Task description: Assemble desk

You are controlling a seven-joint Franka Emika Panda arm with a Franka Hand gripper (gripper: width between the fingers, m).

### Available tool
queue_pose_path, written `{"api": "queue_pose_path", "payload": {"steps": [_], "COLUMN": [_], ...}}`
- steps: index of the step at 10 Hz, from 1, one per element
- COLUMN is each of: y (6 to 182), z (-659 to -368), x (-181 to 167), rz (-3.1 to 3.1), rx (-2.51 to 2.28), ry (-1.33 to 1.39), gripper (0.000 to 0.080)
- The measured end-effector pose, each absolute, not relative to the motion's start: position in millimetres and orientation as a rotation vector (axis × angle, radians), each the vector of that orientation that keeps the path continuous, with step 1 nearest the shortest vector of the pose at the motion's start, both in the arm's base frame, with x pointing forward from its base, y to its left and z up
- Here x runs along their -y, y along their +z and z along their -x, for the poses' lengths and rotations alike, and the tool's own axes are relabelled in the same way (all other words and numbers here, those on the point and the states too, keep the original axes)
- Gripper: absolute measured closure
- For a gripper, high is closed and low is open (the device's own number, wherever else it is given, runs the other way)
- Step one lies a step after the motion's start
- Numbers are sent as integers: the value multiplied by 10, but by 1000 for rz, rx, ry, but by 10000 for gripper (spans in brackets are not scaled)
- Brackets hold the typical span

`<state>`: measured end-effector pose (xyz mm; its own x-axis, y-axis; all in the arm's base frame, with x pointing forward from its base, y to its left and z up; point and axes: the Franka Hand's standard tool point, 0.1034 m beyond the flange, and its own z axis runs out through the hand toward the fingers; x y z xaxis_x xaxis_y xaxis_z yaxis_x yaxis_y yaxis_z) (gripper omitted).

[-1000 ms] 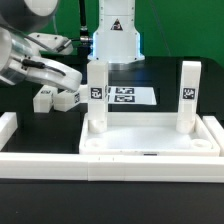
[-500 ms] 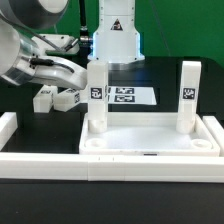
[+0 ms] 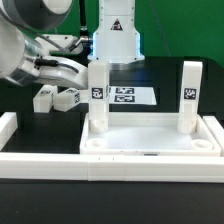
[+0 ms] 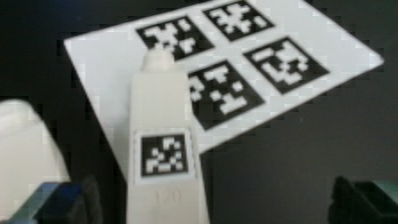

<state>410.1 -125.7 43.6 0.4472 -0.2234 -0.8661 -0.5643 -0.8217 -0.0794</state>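
Observation:
The white desk top [image 3: 150, 143] lies at the front centre, rim up. Two white tagged legs stand upright in its back corners, one on the exterior view's left [image 3: 97, 95] and one on the right [image 3: 188, 95]. Two more legs [image 3: 45, 98] [image 3: 68, 100] lie loose on the black table behind it on the left. My gripper [image 3: 76, 74] is open and empty, low over the two loose legs, behind the left upright leg and to its left. In the wrist view a tagged leg [image 4: 164, 150] shows between my wide-apart fingers [image 4: 63, 200], nearer one of them, untouched.
The marker board [image 3: 125, 96] lies flat behind the desk top and also shows in the wrist view [image 4: 222, 60]. Low white border wall pieces [image 3: 40, 160] run along the front and left. The robot base [image 3: 115, 35] stands at the back. A white part [image 4: 22, 150] shows at the wrist view's edge.
My gripper has shifted a little toward the left upright leg and the arm has turned slightly. The legs and desk top have not moved.

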Motion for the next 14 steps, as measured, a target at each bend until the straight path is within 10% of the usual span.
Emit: {"api": "queue_pose_path", "payload": {"steps": [14], "y": [185], "z": [-3959], "x": [1165], "rz": [2384], "rx": [-680], "ry": [1312], "gripper": [151]}}
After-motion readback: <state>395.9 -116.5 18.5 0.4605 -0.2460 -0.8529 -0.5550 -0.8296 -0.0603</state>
